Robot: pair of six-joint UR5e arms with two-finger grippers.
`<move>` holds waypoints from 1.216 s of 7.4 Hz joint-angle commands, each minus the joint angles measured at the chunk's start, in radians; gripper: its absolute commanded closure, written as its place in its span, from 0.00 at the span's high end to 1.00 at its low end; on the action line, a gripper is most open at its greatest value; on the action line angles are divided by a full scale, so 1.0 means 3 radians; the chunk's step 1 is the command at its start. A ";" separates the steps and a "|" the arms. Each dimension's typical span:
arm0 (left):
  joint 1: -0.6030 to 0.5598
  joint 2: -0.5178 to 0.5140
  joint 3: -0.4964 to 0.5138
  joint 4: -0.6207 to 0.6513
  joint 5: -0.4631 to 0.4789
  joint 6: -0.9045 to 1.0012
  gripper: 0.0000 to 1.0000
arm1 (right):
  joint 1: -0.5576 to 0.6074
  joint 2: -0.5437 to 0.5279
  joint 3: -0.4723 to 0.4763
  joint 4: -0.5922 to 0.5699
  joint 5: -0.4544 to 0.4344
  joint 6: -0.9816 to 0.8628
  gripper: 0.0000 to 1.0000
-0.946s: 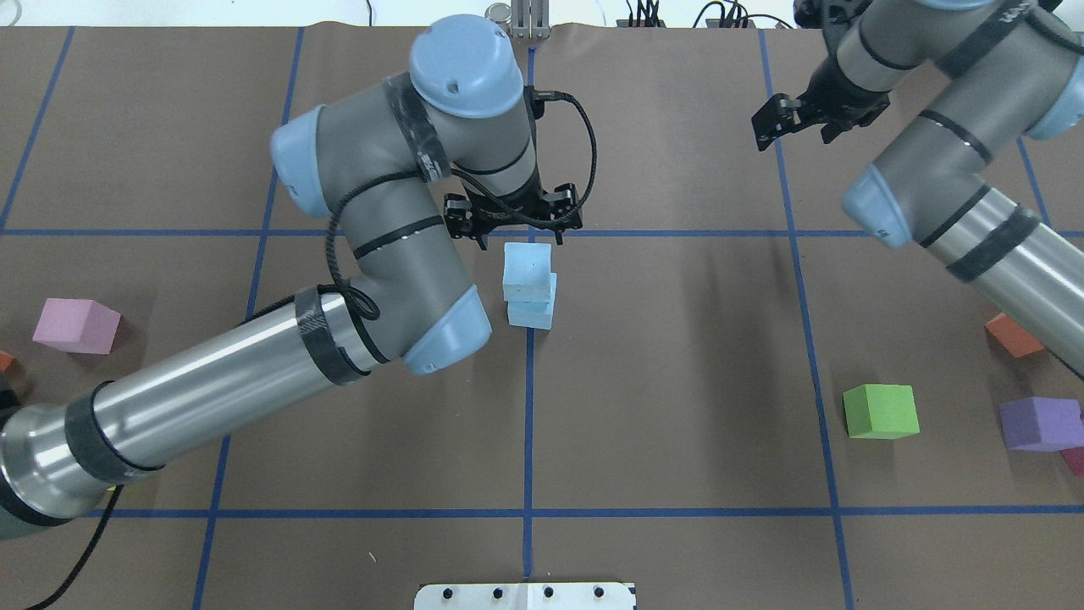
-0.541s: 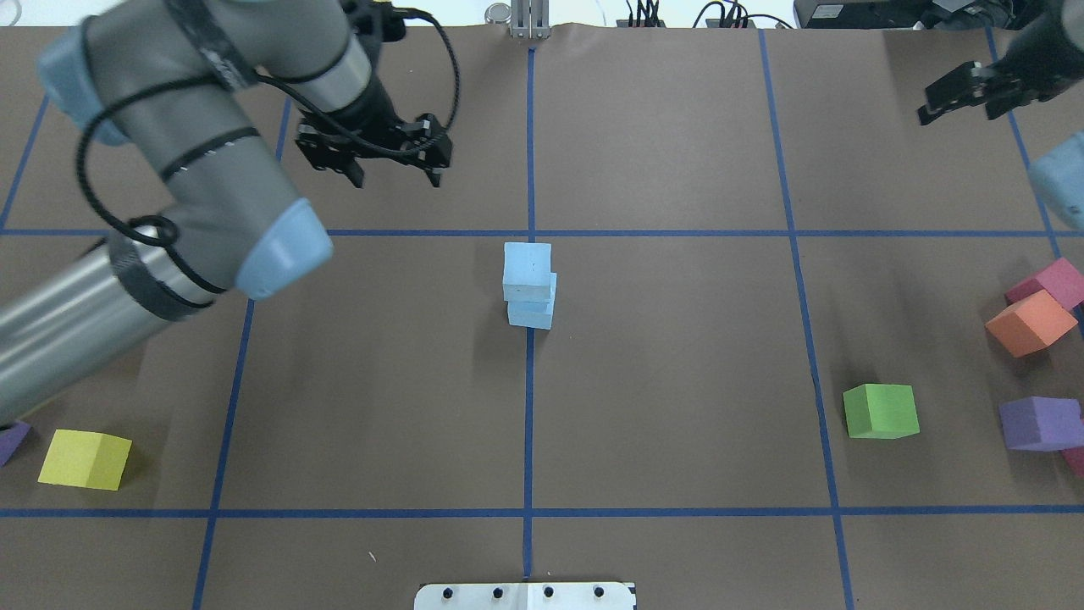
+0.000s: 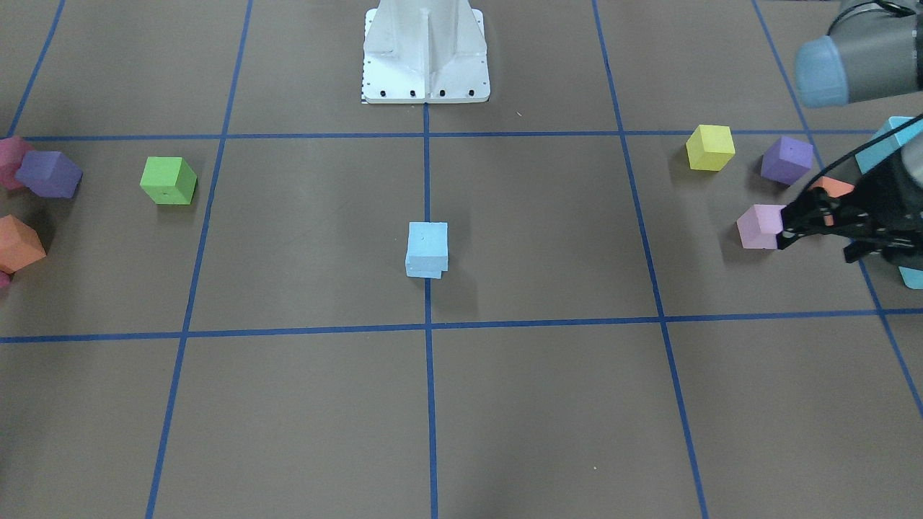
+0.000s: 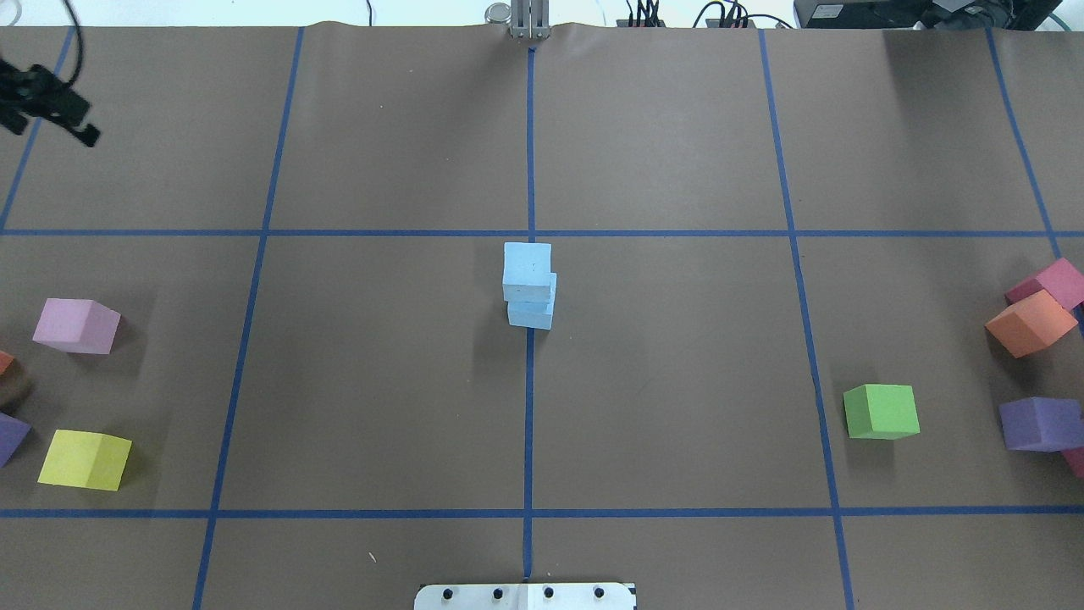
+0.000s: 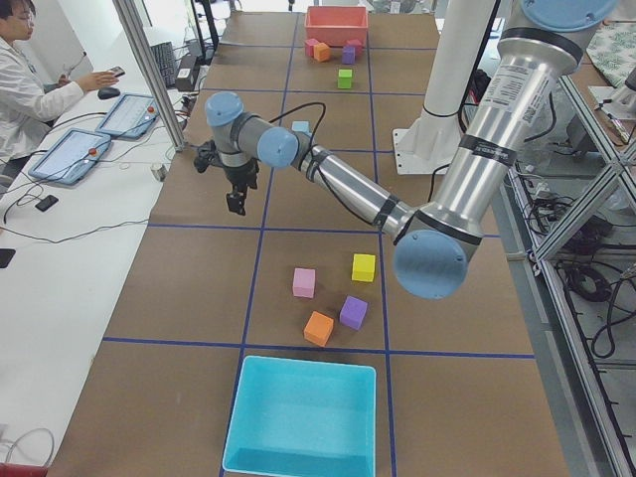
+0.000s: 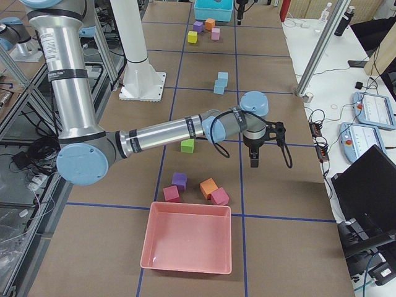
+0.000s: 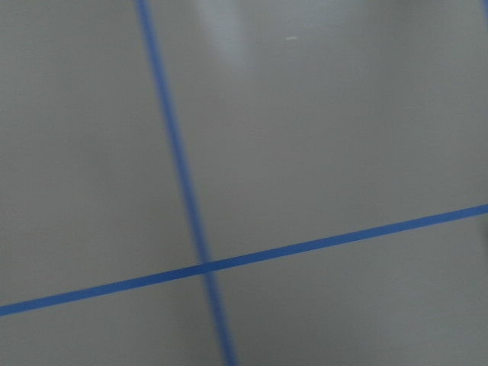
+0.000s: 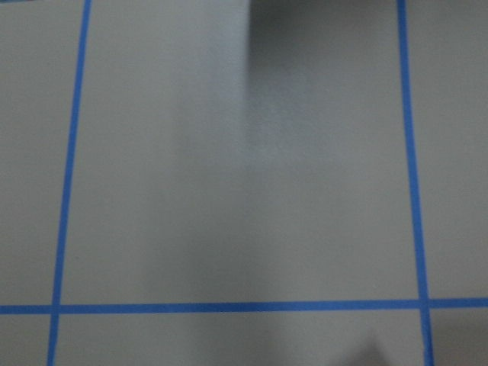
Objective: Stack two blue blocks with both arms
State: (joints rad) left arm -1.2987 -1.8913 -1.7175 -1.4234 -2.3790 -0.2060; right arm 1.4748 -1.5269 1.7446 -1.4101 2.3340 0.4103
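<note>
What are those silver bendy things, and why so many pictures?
They are a robot's left arm and right arm, silver-grey tubes each ending in a black claw. Cameras look from overhead, across the brown table, both table ends and each wrist; the wrist ones see only table and blue tape lines. An upper pale blue foam cube sits on a lower pale blue foam cube. A green foam cube lies aside. The left claw is open and empty; the right claw is open and empty too.
</note>
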 commanded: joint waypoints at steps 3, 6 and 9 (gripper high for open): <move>-0.0477 0.1082 0.0136 -0.0392 -0.0088 0.0844 1.00 | 0.0100 -0.0345 0.0141 -0.0009 0.0003 -0.0140 1.00; -0.0483 0.1237 0.0126 -0.0497 -0.0093 0.0840 1.00 | 0.0100 -0.0402 0.0167 -0.0009 0.0003 -0.0140 1.00; -0.0503 0.1237 0.0121 -0.0496 -0.0093 0.0830 1.00 | 0.0100 -0.0402 0.0172 -0.0009 0.0003 -0.0140 1.00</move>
State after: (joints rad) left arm -1.4482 -1.5208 -1.6809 -1.5721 -2.4068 0.0434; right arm 1.5049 -1.6470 1.7957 -1.4128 2.3347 0.3681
